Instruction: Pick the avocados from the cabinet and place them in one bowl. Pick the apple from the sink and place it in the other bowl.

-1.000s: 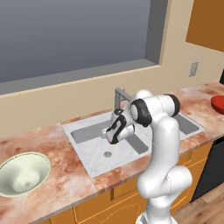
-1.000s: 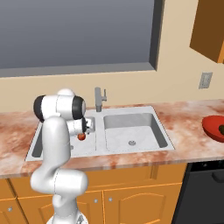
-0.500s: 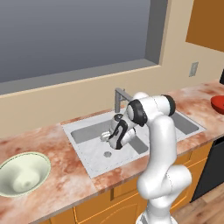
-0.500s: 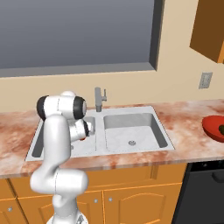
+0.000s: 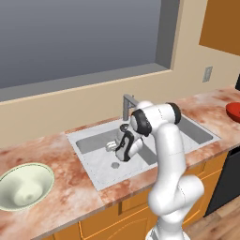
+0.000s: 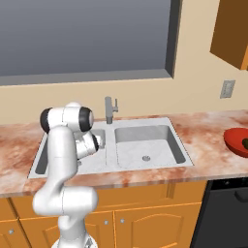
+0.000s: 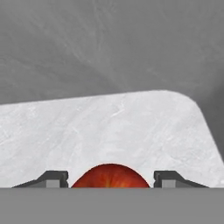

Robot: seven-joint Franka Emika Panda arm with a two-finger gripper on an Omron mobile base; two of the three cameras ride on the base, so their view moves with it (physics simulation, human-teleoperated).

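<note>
Sink (image 5: 187, 129) basin holds the gripper (image 7: 109, 181) low, at 7 o'clock from the faucet (image 5: 127, 104). Apple (image 7: 109, 176) sits between the jaws, which flank it narrowly; whether they grip, I cannot tell. Roundness invites a slip on lifting.

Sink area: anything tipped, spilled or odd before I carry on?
Nothing stands out. The apple sits between the fingertips of the gripper down in the sink; the basin floor looks clean. The cream bowl stands upright on the counter.
</note>
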